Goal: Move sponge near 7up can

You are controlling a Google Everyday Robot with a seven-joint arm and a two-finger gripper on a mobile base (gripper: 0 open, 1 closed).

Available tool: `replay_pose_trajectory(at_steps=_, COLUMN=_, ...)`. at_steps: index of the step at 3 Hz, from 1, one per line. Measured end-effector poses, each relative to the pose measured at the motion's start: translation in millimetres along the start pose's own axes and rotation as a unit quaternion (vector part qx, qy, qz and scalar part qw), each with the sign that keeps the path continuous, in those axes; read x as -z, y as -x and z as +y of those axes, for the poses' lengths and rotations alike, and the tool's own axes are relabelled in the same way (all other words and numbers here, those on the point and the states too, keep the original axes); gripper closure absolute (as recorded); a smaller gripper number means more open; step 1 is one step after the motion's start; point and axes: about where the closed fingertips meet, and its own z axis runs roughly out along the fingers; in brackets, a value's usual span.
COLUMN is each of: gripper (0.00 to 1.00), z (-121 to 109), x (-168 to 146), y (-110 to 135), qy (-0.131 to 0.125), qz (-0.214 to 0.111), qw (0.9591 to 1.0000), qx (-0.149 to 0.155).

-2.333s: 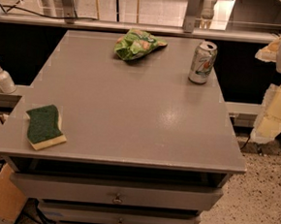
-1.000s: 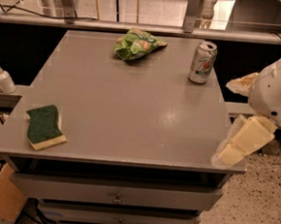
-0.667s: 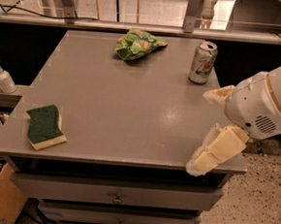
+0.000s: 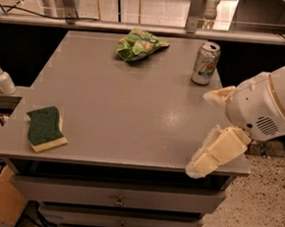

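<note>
We see a grey worktop (image 4: 133,110) on a cabinet with drawers (image 4: 119,195). At its right edge, near the front right corner, the robot's white arm (image 4: 268,108) reaches in. Its gripper (image 4: 198,134) hangs over the surface with both cream fingers (image 4: 218,151) spread wide apart, holding nothing. A light green snack bag (image 4: 139,44) lies at the middle of the back edge. The sponge (image 4: 45,127), green side up, lies flat by the front left corner, well apart from the gripper. The 7up can (image 4: 205,63) stands upright near the back right corner. A white pump bottle (image 4: 2,79) stands beyond the left edge.
</note>
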Motion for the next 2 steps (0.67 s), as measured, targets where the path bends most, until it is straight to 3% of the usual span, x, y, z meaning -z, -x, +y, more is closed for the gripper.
replay_pose_trajectory(at_steps=1, gripper=0.00, z=0, x=-15, y=15, qy=-0.006, qz=-0.035, qw=0.9993, qx=0.007)
replay_pose_trajectory(at_steps=2, gripper=0.00, z=-1, x=-46, y=46, qy=-0.013, qz=-0.093, qw=0.9954, qx=0.018)
